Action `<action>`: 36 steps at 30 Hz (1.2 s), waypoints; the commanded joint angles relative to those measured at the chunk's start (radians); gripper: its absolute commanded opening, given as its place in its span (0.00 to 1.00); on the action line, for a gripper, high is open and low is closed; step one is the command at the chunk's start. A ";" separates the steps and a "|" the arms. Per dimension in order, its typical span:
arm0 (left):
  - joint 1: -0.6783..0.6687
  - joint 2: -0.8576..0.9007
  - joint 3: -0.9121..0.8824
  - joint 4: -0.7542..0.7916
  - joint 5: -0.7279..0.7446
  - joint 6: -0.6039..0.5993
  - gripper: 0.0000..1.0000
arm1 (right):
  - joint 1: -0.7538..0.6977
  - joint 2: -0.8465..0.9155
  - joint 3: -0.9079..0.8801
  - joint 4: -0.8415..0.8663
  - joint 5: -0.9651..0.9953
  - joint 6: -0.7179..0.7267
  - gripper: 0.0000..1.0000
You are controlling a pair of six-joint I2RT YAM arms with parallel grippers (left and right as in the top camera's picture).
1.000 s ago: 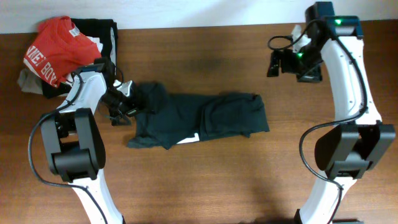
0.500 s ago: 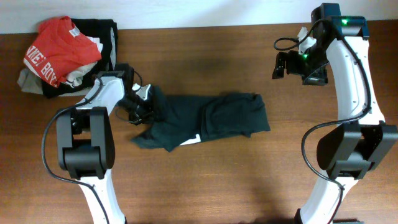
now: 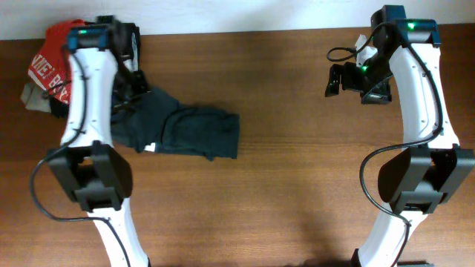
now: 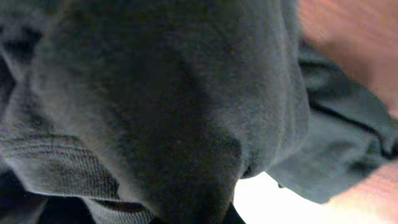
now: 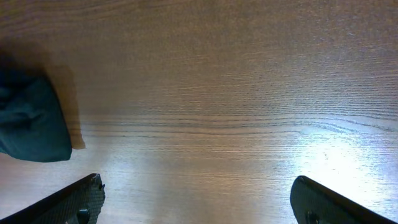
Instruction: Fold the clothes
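Note:
The clothes, a dark navy-teal shirt [image 3: 189, 132], lie bunched on the left half of the brown table, with a small white patch at the lower left edge. My left gripper [image 3: 132, 98] is shut on the shirt's left end, and the cloth rises toward it. In the left wrist view dark cloth [image 4: 174, 106] fills the frame and hides the fingers. My right gripper [image 3: 334, 78] hangs open over bare wood at the far right, nothing between its fingers [image 5: 74, 199]. A corner of the shirt [image 5: 31, 124] shows at the left of the right wrist view.
A pile with a red shirt with white lettering [image 3: 50, 70] and a black garment [image 3: 130, 37] sits at the table's back left corner, just behind the left arm. The table's far edge [image 3: 237, 31] meets a white wall.
My left gripper has shut on the shirt's left end and pulled it up and to the left, bunching the once spread shirt. The right arm has shifted only slightly.

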 commanded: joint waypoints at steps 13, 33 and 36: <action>-0.412 0.079 -0.235 0.283 0.091 -0.037 0.13 | 0.002 -0.010 0.015 -0.027 0.008 -0.003 0.99; -0.237 0.065 0.134 -0.020 0.185 0.110 0.98 | 0.063 -0.009 0.013 -0.015 0.009 -0.003 0.99; -0.267 0.065 -0.012 0.126 0.297 0.173 0.92 | 0.082 -0.008 0.013 -0.006 0.009 -0.003 0.98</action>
